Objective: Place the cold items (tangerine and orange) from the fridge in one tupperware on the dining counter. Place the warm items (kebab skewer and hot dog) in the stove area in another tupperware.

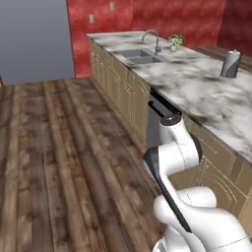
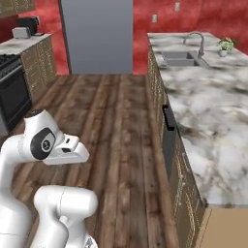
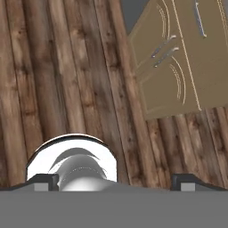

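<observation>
Hand view looks down at the wooden floor (image 3: 67, 80), with the gripper (image 3: 113, 180) at the bottom of the frame: its two dark fingertips (image 3: 44, 180) stand far apart, one at lower left and one at lower right, wide open with nothing between them. Tan cabinet doors (image 3: 187, 58) fill the upper right of that frame.

Left base view shows the white arm (image 1: 179, 147) folded up at lower right, its upper link bent back over the base, close beside the bench (image 1: 197, 83) front. Right base view has the same arm (image 2: 43, 140) at lower left, its wrist turned toward the floor.

Counted on the long marble bench: one sink (image 1: 138, 55) with one faucet (image 1: 155, 42), one small potted plant (image 1: 175, 41) just beside the faucet, and one paper towel roll (image 1: 230, 64) at the upper right of the left base view. One grey panel (image 2: 97, 36) stands flush with the wall at the top middle of the right base view, one stove (image 2: 12, 92) at the left edge. The tangerine, orange, skewer, hot dog and tupperware cannot be located.
</observation>
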Tool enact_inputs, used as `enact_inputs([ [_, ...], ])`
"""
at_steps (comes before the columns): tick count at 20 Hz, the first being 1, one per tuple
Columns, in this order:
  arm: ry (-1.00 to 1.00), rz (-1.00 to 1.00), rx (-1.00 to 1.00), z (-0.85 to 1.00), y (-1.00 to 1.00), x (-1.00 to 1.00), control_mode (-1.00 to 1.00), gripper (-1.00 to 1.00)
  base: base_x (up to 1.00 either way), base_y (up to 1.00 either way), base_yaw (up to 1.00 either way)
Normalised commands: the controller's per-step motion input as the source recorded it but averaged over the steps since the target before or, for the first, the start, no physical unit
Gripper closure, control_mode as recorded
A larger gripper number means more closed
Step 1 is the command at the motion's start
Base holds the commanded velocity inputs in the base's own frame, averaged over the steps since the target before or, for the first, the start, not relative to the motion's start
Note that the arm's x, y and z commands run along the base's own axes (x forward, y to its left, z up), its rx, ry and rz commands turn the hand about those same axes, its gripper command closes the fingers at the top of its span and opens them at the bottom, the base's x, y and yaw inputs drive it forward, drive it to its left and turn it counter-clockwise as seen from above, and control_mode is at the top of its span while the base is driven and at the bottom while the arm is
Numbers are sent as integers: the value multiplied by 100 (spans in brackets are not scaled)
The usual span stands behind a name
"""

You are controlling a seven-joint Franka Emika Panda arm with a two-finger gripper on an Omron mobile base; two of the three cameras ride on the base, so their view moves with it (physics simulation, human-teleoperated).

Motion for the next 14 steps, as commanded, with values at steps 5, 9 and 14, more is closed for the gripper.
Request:
enact_inputs([
  [5,0,0,0,0,0,0,100,-100,100,-3,29],
  [9,0,0,0,0,0,0,100,-100,100,0,32],
  [14,0,0,0,0,0,0,100,-100,100,0,32],
])
